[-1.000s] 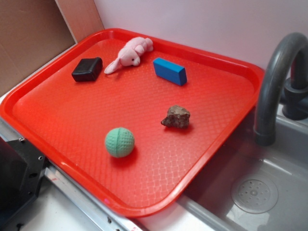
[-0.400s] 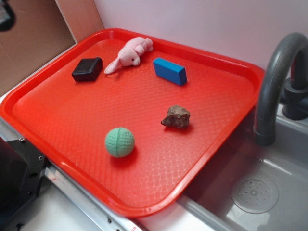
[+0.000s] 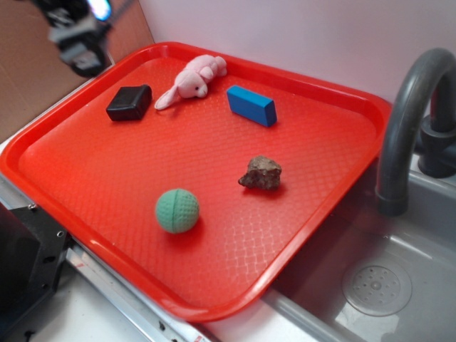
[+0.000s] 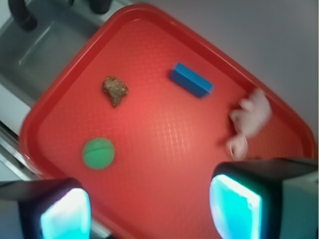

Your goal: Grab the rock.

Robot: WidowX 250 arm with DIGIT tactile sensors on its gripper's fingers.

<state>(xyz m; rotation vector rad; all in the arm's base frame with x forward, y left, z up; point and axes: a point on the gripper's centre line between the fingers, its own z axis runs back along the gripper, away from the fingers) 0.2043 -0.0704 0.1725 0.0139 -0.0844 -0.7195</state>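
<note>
The rock (image 3: 261, 173) is a lumpy brown-grey stone lying on the right half of the red tray (image 3: 85, 214); in the wrist view the rock (image 4: 115, 90) sits at upper left. My gripper (image 3: 80, 39) shows blurred at the exterior view's top left corner, high above the tray's back left edge and far from the rock. In the wrist view the gripper (image 4: 149, 206) is open, its two cyan-lit fingers wide apart with only bare tray between them.
A green ball (image 3: 177, 210), a black rounded block (image 3: 130, 102), a pink plush toy (image 3: 192, 80) and a blue block (image 3: 251, 105) also lie on the tray. A grey faucet (image 3: 407, 121) and a sink (image 3: 377, 288) stand to the right.
My gripper has come into the exterior view at the top left, moving in over the tray's back left corner. The objects on the tray have not moved.
</note>
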